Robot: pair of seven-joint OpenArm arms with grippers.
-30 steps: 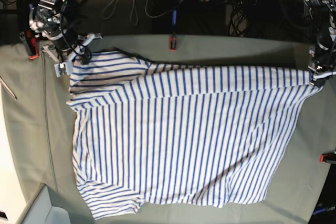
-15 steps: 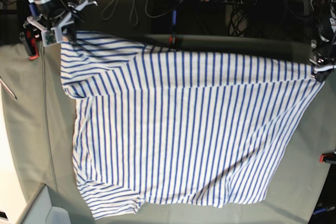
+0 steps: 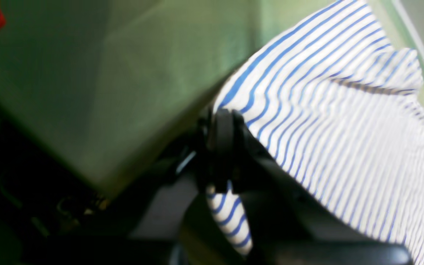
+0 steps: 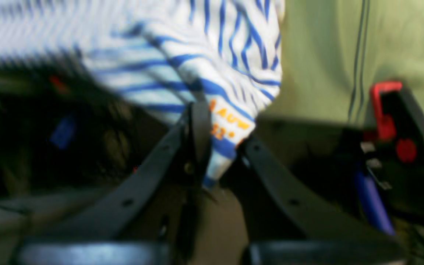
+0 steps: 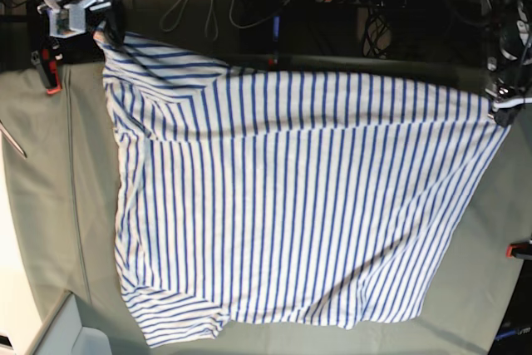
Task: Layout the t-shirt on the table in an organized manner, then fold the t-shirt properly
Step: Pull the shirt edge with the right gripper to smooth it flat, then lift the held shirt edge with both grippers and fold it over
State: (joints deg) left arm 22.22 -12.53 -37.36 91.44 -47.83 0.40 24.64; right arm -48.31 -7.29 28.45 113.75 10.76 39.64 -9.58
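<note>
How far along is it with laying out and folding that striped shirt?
Still at the laying-out stage. The t-shirt is mostly spread over the table. In hand: the right gripper and left gripper each pinch a far corner, lifting that edge taut. Left: smooth the bunched lower-left corner, set it down, then every fold.

Striped t-shirt (image 5: 291, 205) stretched between both grippers; table (image 5: 50, 197) beneath

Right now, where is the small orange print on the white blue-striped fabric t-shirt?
In the right wrist view, the orange print sits on the t-shirt corner, pinched in the right gripper.
</note>
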